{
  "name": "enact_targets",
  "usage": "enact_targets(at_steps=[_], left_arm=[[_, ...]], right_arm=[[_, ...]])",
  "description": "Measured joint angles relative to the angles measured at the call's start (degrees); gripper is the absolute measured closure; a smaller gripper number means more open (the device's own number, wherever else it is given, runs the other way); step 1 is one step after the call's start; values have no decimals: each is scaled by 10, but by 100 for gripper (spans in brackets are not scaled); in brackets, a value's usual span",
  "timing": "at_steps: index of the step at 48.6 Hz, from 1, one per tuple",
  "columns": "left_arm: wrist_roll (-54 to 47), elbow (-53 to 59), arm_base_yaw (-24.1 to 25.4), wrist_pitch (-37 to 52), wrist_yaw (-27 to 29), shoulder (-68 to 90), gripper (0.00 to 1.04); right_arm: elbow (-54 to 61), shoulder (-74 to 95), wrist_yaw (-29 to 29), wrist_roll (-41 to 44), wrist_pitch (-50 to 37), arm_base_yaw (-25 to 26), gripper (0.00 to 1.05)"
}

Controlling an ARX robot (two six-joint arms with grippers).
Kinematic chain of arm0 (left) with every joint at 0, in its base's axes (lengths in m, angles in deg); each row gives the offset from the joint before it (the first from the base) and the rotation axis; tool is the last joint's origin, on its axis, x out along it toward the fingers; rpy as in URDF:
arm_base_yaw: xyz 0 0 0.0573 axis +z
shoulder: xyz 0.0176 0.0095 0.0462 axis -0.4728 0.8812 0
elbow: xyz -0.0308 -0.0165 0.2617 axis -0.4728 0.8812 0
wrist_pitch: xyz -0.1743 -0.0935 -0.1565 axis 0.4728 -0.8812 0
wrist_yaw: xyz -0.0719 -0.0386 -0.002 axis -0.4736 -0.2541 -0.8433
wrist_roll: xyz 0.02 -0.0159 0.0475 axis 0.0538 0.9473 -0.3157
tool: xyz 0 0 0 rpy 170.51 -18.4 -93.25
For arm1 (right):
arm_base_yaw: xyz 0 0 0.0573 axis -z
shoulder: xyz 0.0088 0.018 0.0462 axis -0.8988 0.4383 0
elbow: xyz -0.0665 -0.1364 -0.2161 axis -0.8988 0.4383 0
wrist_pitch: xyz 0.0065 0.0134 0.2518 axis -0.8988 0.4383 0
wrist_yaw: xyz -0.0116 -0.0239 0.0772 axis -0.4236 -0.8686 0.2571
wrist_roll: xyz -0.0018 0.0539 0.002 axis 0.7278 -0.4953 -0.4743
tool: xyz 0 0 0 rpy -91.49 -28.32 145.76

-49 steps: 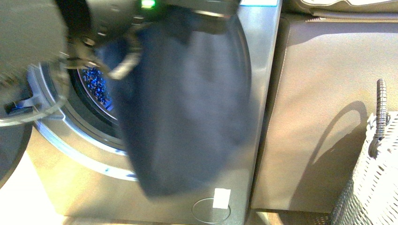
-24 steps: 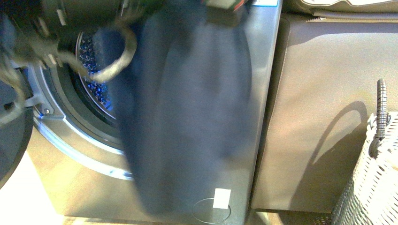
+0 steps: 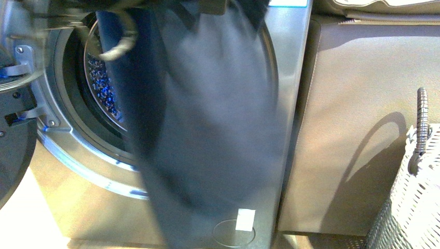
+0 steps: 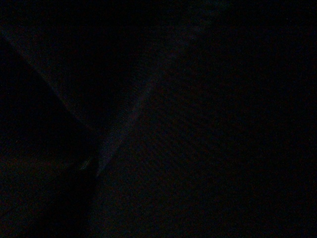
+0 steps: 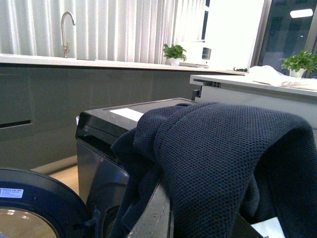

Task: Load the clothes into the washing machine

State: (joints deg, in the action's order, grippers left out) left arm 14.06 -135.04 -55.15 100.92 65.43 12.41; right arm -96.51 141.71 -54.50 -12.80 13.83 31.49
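Note:
The clothes (image 3: 207, 129), one large navy garment, hang from the top edge of the front view down past its bottom edge. They cover the right half of the round opening of the grey washing machine (image 3: 67, 181). The perforated drum (image 3: 101, 78) shows left of the fabric, and the open door (image 3: 13, 150) stands at far left. Both grippers are shut on the clothes, up at the frame's top, and barely show. In the right wrist view the knitted clothes (image 5: 223, 158) drape over the right gripper and hide its fingers, with the washing machine (image 5: 114, 124) behind. The left wrist view is dark.
A white wicker basket (image 3: 415, 207) stands at the lower right. A brown-grey panel (image 3: 358, 114) sits right of the machine, with a beige cushion (image 3: 373, 6) on top. A grey cable loop (image 3: 118, 44) hangs before the drum. A counter with a tap (image 5: 67, 29) runs behind.
The left arm's dark bulk has gone up out of the front view, uncovering more of the drum opening. The garment's lower edge now reaches lower, past the bottom of the frame.

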Motion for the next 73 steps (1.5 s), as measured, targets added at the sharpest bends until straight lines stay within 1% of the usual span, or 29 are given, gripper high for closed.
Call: enact_targets(at_steps=[1, 7, 14, 26, 33, 35, 36, 38, 43, 45, 52, 54, 56, 59, 70, 73], left_arm=[[15, -7, -4, 1, -23, 7, 7], [38, -22, -20, 13, -61, 28, 7], [42, -33, -35, 28, -76, 39, 7], [36, -77, -48, 39, -69, 66, 7], [40, -89, -49, 35, -60, 73, 23], [40, -91, -49, 31, -57, 73, 32], [40, -91, -49, 30, -57, 73, 32], [40, -92, -49, 30, -56, 73, 39], [42, -92, -49, 28, -56, 74, 52], [43, -92, -50, 27, -56, 74, 60], [43, -92, -51, 27, -59, 74, 79], [43, -90, -52, 29, -62, 74, 88], [43, -87, -52, 31, -65, 73, 94], [42, -78, -52, 36, -70, 71, 96], [40, -40, -43, 46, -80, 47, 96], [39, -30, -38, 49, -82, 40, 96]], right_arm=[[0, 0, 0, 0, 0, 0, 100], [0, 0, 0, 0, 0, 0, 100], [0, 0, 0, 0, 0, 0, 100], [0, 0, 0, 0, 0, 0, 100], [0, 0, 0, 0, 0, 0, 100], [0, 0, 0, 0, 0, 0, 100], [0, 0, 0, 0, 0, 0, 100], [0, 0, 0, 0, 0, 0, 100], [0, 0, 0, 0, 0, 0, 100], [0, 0, 0, 0, 0, 0, 100], [0, 0, 0, 0, 0, 0, 100], [0, 0, 0, 0, 0, 0, 100], [0, 0, 0, 0, 0, 0, 100], [0, 0, 0, 0, 0, 0, 100], [0, 0, 0, 1, 0, 0, 99], [0, 0, 0, 2, 0, 0, 90]])
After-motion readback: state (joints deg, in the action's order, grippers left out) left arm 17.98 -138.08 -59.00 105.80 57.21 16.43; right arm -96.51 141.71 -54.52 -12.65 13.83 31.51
